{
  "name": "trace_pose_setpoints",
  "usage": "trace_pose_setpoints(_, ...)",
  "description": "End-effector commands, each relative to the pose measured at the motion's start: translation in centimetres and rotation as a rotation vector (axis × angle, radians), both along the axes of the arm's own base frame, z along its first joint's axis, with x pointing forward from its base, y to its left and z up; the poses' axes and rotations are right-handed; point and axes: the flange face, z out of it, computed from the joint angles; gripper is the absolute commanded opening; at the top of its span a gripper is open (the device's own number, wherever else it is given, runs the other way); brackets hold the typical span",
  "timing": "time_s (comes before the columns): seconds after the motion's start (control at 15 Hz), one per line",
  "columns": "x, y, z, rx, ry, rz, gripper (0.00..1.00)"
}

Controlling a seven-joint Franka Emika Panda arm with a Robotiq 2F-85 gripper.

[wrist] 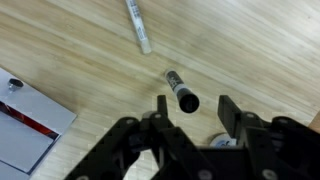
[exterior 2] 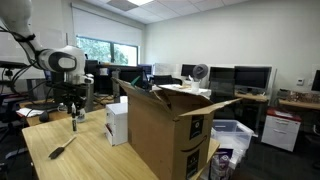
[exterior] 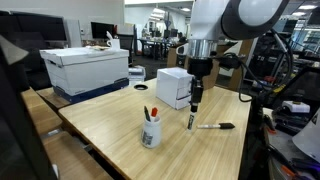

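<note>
Gripper point(wrist: 193, 106) state: released. The jaws are parted wider than the black marker point(wrist: 181, 91) between them. In the wrist view a gap is seen on each side of the marker, so no contact with either of the fingers point(wrist: 160, 108) is shown. The marker is seen just right of frame centre, with one end toward the camera and the body slanting away to the upper left, toward the wooden table point(wrist: 250, 50).

In an exterior view the gripper point(exterior: 197, 97) is seen right of centre, pointed straight down. The black marker point(exterior: 192, 119) is nearly upright directly below it. Its lower end rests on the table point(exterior: 110, 125). A second marker point(exterior: 216, 126) is laid flat just right of it, apart from the fingers. In the wrist view that second marker point(wrist: 139, 26) is seen at the top of the frame, tilted.

A white cup point(exterior: 150, 133) with pens in it, some red showing, is placed at lower centre, left of the gripper. A small white box point(exterior: 174, 87) is set just behind the gripper, toward frame centre. Its corner, with a red strip, is seen at the lower left of the wrist view. A large white lidded box point(exterior: 88, 65) with a blue base is at the left.

In an exterior view the gripper point(exterior 2: 73, 108) is seen at the left edge, with the second marker point(exterior 2: 62, 149) below it. The centre foreground is filled by an open cardboard box point(exterior 2: 165, 135).
</note>
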Motion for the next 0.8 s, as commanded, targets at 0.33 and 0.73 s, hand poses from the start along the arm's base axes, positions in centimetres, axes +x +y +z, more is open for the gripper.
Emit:
trace_pose_setpoints(0.33,-0.7,0.9,1.5,0.012,-0.04,0.043,1.0)
trace_pose_setpoints(0.73,-0.2,4.1,3.2,0.041,-0.076,0.107,1.0)
